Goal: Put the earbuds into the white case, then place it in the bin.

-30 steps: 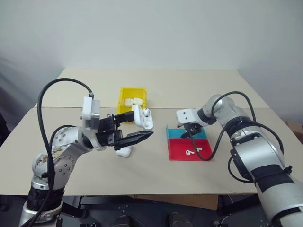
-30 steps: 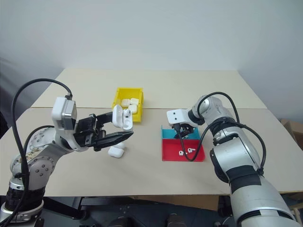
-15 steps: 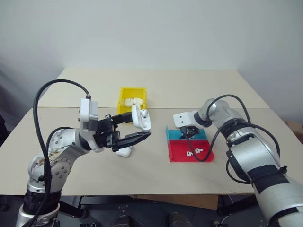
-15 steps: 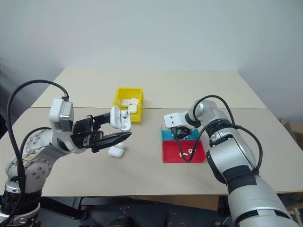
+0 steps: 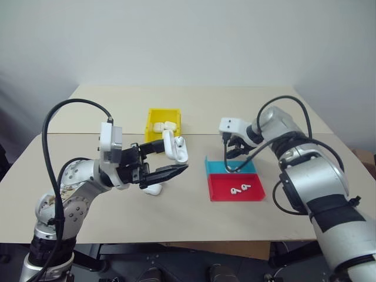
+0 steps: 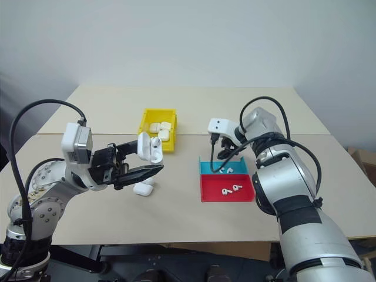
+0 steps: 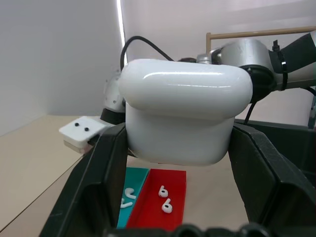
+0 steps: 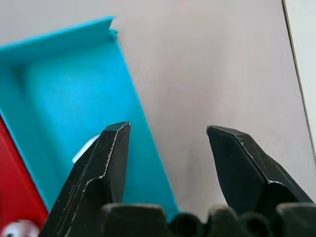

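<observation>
Two arms | left jaws clamp white case (image 5: 176,147) | right jaws apart, empty

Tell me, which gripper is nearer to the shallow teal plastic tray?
Right. The right gripper hovers open just above the shallow teal plastic tray; the left gripper, holding an open white case, is far off across the table.

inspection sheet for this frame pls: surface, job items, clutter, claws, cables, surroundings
Surface: beige table, two boards butted along a seam.
Job's things: open white case in left claw; closed spare case on table; cases in yellow bin; two earbuds in red tray; two in teal tray.
Clutter: nothing seen.
Claws: left claw shut on case; right claw open, empty, above teal tray.
Cables: black loops on both arms.
Surroundings: plain white wall.
</observation>
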You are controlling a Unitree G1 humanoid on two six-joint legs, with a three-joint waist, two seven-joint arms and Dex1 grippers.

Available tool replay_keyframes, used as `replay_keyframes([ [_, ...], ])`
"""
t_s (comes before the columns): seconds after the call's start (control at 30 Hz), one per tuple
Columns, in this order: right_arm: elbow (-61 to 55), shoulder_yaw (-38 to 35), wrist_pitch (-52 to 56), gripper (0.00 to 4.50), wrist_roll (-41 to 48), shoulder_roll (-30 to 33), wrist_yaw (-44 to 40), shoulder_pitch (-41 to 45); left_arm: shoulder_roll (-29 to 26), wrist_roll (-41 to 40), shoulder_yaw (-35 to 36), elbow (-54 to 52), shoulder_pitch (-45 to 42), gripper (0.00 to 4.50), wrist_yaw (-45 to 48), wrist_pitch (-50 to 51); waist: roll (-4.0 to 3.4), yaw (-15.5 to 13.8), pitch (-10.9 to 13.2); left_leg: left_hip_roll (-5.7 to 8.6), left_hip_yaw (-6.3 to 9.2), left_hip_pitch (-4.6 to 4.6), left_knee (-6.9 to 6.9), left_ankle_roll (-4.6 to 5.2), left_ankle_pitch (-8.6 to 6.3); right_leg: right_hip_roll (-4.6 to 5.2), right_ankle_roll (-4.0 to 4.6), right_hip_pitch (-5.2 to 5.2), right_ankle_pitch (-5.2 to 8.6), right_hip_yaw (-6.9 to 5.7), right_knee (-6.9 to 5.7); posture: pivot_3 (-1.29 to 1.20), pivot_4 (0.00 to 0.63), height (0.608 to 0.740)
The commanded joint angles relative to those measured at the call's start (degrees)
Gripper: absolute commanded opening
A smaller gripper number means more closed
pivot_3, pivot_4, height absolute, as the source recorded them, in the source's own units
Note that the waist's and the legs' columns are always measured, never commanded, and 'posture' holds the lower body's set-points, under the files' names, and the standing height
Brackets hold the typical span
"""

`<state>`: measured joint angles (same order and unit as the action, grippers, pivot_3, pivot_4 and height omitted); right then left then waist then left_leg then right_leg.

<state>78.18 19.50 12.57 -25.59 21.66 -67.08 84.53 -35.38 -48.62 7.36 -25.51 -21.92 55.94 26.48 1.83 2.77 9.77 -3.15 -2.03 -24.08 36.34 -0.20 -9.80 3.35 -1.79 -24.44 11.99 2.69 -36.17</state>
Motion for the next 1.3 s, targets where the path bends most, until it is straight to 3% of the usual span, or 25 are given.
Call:
replay_keyframes([
  [0.03,0.22,-0.62,12.20,2.97,0.67,-1.35,-1.63,3.24,-0.16,-0.55,-0.04,-1.36,-0.93,2.78,0.17,-0.04,0.00,-0.05,0.00,0.01,0.00,-0.01,0.00,0.00,0.00,0.01,0.00,0.00,0.00,0.00,0.00,0.00,0.150,0.740],
  [0.23,-0.30,-0.22,20.61,2.97,0.64,-2.99,-3.23,4.06,-0.21,-0.45,-0.42,-1.27,-1.07,2.78,0.15,0.02,0.00,-0.22,0.00,0.02,0.01,-0.12,0.00,0.00,0.00,0.02,-0.01,-0.08,0.00,-0.03,0.03,0.00,0.150,0.740],
  [0.43,-3.12,2.30,8.97,2.97,-0.69,-1.21,-5.78,1.01,0.08,-0.27,-0.60,-0.96,-1.11,2.78,0.30,-0.40,-0.01,-0.13,0.01,0.03,0.01,-0.14,0.00,0.00,0.00,0.02,-0.11,-0.10,0.05,-0.04,0.04,0.00,0.150,0.740],
  [0.73,-2.61,3.12,8.10,2.97,-1.03,-2.05,-0.28,-2.49,0.25,-0.33,-0.50,-1.56,-0.59,2.78,-0.05,-0.49,-0.01,-0.07,0.01,0.02,0.01,-0.13,0.00,0.00,0.00,0.02,-0.09,-0.10,0.04,-0.04,0.02,0.00,0.150,0.740],
  [1.3,-3.64,5.82,6.21,2.97,-2.57,-0.24,-6.99,-4.49,0.26,-0.47,-0.47,-1.93,-0.34,2.78,-0.46,-0.38,-0.01,-0.11,0.01,0.02,0.02,-0.13,0.00,0.00,0.00,0.02,-0.12,-0.10,0.06,-0.03,0.02,0.00,0.150,0.740],
])
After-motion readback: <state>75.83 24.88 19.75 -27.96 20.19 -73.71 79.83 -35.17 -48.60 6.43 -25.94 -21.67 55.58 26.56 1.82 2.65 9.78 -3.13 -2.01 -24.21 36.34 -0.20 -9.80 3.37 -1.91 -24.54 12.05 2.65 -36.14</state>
